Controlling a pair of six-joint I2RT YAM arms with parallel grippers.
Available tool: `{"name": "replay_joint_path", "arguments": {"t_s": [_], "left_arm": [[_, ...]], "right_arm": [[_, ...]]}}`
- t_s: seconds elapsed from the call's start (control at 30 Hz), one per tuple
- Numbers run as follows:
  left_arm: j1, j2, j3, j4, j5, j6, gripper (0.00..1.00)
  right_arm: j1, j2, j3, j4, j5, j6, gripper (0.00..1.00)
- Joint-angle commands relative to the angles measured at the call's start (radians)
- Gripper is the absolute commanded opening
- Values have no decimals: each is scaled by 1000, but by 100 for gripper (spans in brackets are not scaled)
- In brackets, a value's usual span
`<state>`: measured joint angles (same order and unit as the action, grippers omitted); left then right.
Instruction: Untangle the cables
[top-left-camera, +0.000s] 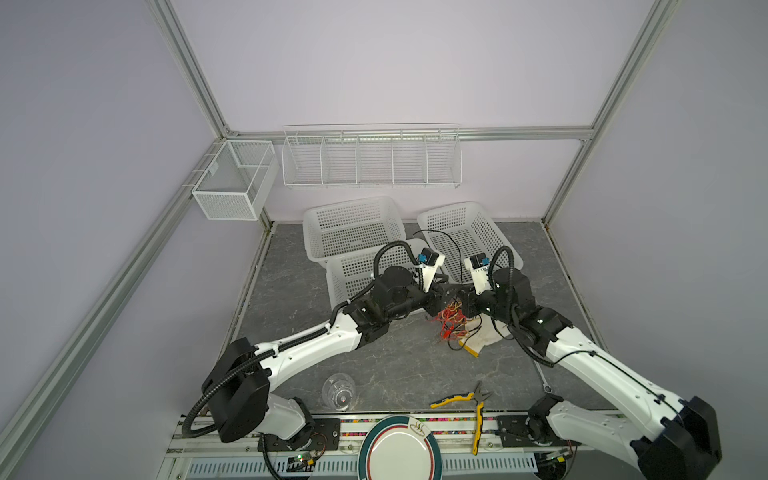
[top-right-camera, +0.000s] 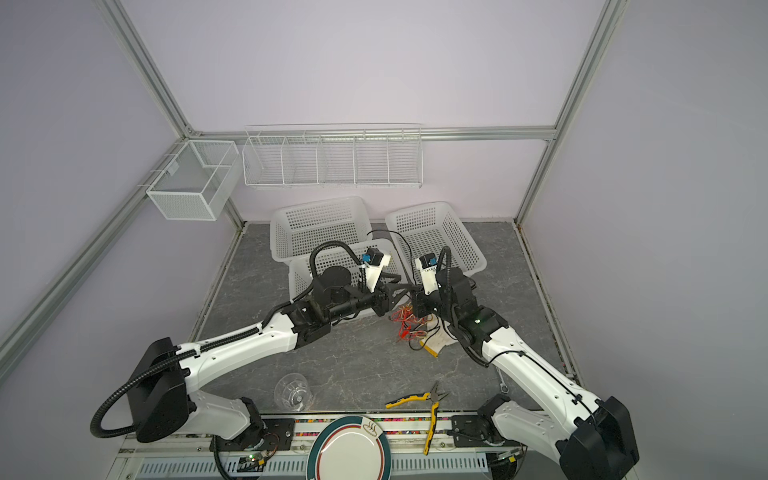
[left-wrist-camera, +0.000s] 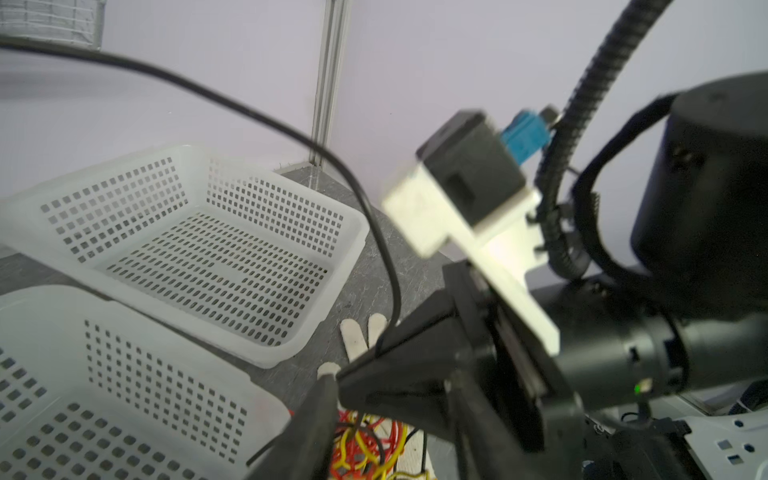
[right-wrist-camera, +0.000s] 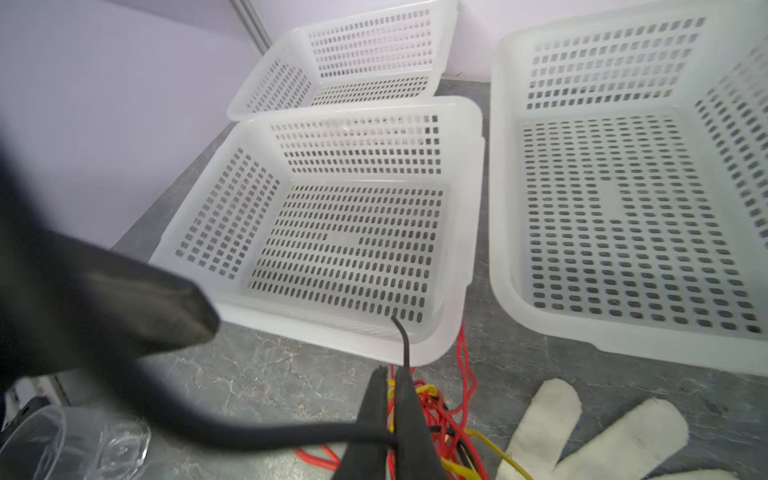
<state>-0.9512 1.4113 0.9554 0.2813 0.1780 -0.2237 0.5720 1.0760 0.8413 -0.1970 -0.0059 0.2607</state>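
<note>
Red, yellow and black cables (top-left-camera: 448, 322) on grey veined-marble tabletop (top-left-camera: 395, 365).
Baskets (top-left-camera: 353, 224) at 12 o'clock white, grid-perforated; glove (right-wrist-camera: 602, 428) off-white; pliers (top-left-camera: 455, 400) at 5 o'clock yellow-handled; plate (top-left-camera: 399, 451) at 6 o'clock white, dark green rim, thin red ring; wire rack (top-left-camera: 370, 160) white; walls (top-left-camera: 374, 62) pale lilac; robot arms (top-left-camera: 316, 345) white and black.

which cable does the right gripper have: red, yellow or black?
The black cable: its end sticks up between the right gripper's shut fingers. The red cables and yellow cables lie loose in the tangle.
</note>
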Motion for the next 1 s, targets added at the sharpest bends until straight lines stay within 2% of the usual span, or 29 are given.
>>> {"name": "replay_joint_path", "arguments": {"t_s": [0.0,0.03,0.1,0.23,0.37,0.5,0.67,0.83,0.97], "left_arm": [[-4,-70,-106,105,-45,17,81],[-4,-89,-148,138,-57,21,86],[-4,-120,-205,166,-69,35,89],[-4,-123,-239,135,-68,40,90],[-4,-77,-266,233,-42,10,90],[-8,8,-235,314,3,-19,90],[-12,96,-179,345,6,-30,90],[-14,133,-159,378,18,-34,89],[-14,143,-158,404,0,-41,88]], "right_arm": [[5,-13,102,-46,102,63,6],[5,-8,115,-58,100,75,7],[5,-1,132,-61,74,93,7],[13,10,160,-52,25,111,7],[34,12,179,-56,23,105,6],[54,5,183,-68,26,100,6],[71,-15,183,-76,12,78,7],[79,-43,220,-69,-40,38,7],[83,-54,278,-70,-132,6,7]]}}
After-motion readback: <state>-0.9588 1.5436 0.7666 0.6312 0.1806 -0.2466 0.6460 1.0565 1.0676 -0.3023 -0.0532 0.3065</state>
